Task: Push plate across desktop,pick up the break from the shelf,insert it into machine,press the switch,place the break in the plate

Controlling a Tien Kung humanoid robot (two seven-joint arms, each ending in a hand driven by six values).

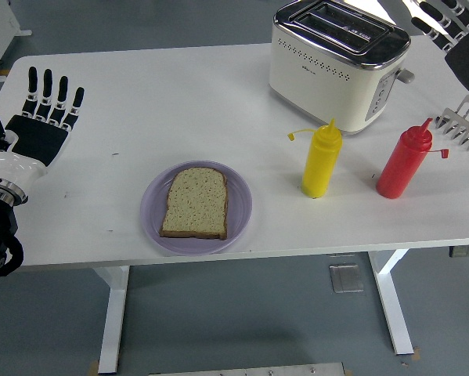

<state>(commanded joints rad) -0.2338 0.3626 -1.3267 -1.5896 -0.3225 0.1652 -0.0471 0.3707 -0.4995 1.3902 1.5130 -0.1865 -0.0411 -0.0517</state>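
Note:
A slice of bread lies flat on the purple plate near the table's front edge. The cream toaster stands at the back right with both slots empty, its lever sticking out on the right side. My left hand hovers over the table's left end, palm flat and fingers spread, well left of the plate. My right hand is at the top right corner, right of the toaster, fingers stretched out and holding nothing.
A yellow squeeze bottle and a red squeeze bottle stand in front of the toaster. A metal rack pokes in at the right edge. The white table stretches between my left hand and the toaster.

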